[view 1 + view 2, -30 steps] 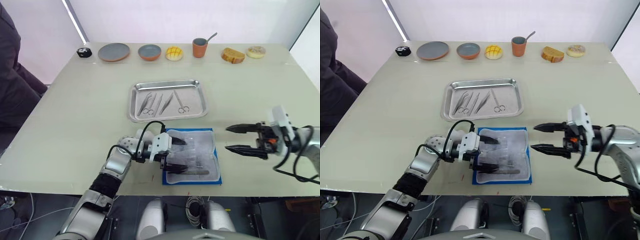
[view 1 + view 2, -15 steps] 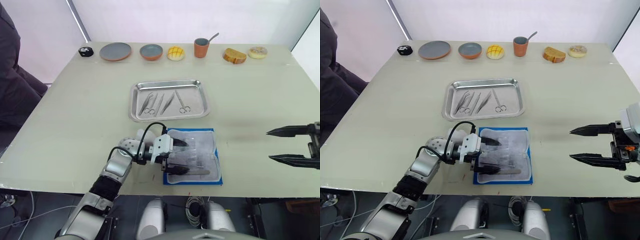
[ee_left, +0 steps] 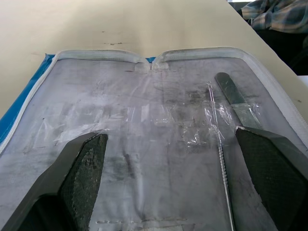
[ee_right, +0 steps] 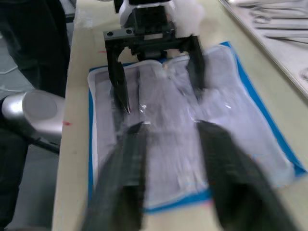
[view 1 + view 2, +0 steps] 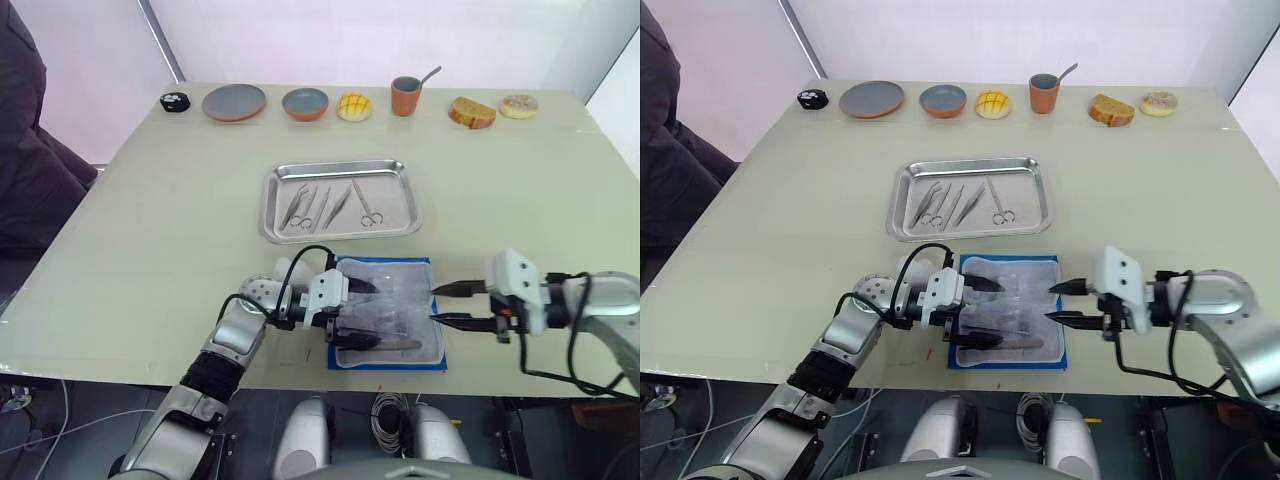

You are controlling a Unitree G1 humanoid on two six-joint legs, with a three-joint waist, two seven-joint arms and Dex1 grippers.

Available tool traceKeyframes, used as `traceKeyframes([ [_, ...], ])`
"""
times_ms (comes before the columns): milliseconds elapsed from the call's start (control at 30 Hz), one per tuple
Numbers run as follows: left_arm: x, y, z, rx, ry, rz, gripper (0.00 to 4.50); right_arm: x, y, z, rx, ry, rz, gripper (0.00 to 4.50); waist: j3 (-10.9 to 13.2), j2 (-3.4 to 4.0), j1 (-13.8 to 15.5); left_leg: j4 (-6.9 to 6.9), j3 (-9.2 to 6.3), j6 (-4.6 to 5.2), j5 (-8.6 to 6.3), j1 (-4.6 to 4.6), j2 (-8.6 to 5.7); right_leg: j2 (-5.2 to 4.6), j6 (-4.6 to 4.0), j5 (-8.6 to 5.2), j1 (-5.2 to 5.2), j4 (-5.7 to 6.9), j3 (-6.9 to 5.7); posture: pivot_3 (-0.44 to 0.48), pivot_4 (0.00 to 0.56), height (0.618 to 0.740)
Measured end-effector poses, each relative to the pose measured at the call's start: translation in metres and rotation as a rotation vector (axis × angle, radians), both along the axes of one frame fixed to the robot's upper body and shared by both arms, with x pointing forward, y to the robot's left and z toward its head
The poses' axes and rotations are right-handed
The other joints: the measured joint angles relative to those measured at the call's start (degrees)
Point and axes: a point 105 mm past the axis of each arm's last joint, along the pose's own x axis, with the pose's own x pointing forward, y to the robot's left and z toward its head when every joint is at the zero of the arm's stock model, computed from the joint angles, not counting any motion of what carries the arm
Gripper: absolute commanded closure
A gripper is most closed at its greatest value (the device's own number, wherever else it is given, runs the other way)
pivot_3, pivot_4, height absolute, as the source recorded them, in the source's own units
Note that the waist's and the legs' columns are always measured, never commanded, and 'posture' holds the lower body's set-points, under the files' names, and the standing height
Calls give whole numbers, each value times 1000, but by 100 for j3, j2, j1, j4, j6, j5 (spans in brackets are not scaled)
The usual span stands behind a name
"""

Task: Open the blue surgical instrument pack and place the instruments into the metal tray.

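The blue surgical instrument pack [image 5: 410,300] lies open near the table's front edge, clear inner face up. A flat silver tool [image 3: 238,103] and a thin probe [image 3: 221,159] lie inside it. My left gripper [image 5: 372,316] is open, its two fingers spread over the pack's left part. At the pack's right edge my right gripper [image 5: 434,305] is closing, tips pointing at the plastic. The right wrist view shows the pack [image 4: 231,125] with the left gripper [image 4: 154,72] at its far side. Behind the pack is the metal tray [image 5: 340,164], which holds several instruments [image 5: 325,205].
Along the far edge stand a black object [image 5: 175,100], a grey plate [image 5: 234,102], a bowl [image 5: 305,103], a yellow bun [image 5: 353,106], a cup with a spoon [image 5: 405,95], bread [image 5: 471,112] and a doughnut [image 5: 518,105]. A person [image 5: 30,120] is at the left.
My right gripper has swung in from the far right to the pack's right edge and narrowed its opening. The left gripper has stayed on the pack.
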Motion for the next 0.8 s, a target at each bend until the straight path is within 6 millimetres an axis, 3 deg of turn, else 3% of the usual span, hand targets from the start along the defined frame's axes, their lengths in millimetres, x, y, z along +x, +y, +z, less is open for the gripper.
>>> traceKeyframes([
  [167,1,0,0,7,1,-7,0,1,15,-22,-54,21,31,4087,0,0,-4,0,-1,0,0,0,1,2,0,0,0,3,-1,0,150,740],
  [333,2,1,0,10,-1,-13,0,5,16,-39,-87,28,13,4087,0,0,-7,1,0,0,0,1,1,3,-1,0,0,5,0,0,150,740],
  [800,3,1,-1,5,-1,-13,0,0,22,-47,-101,56,36,4087,-1,1,-5,2,0,0,0,2,1,3,-1,0,0,7,-1,0,150,740],
])
